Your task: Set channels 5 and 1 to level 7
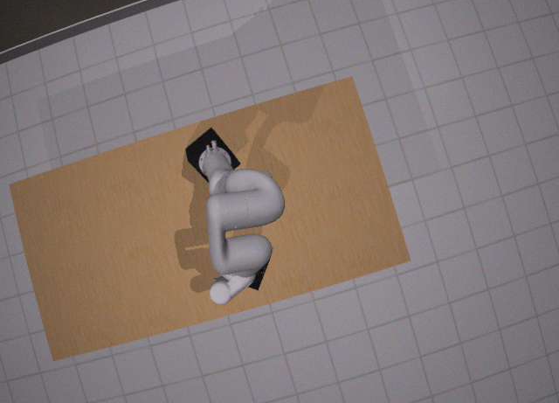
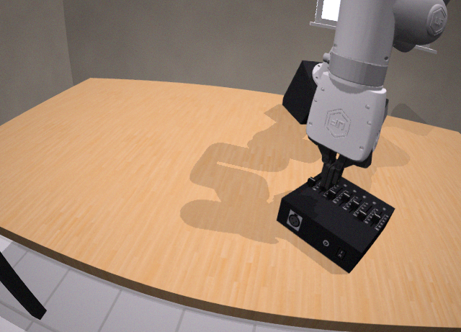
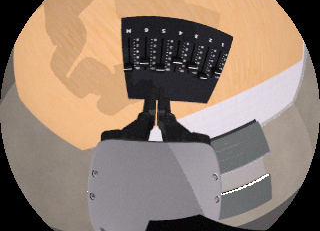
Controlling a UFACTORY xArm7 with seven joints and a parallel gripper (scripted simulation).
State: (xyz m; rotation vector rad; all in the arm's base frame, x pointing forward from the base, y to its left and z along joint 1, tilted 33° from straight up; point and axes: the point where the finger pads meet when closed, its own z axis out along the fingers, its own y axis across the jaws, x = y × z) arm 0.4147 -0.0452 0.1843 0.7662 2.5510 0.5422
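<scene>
Pincer (image 2: 330, 182): one, fingers together, gripping nothing.
Lighting desk (image 2: 316, 227): one, directly beneath the pincer, on the table (image 2: 130, 153).
Faders: about six in a row; pincer tips (image 3: 156, 103) at one near the end.

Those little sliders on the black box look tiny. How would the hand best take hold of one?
By its raised cap, coming straight down from above. The caps stand proud of the desk top in a tight row, so the shut hand pushing with its tips seems likelier than pinching.
</scene>
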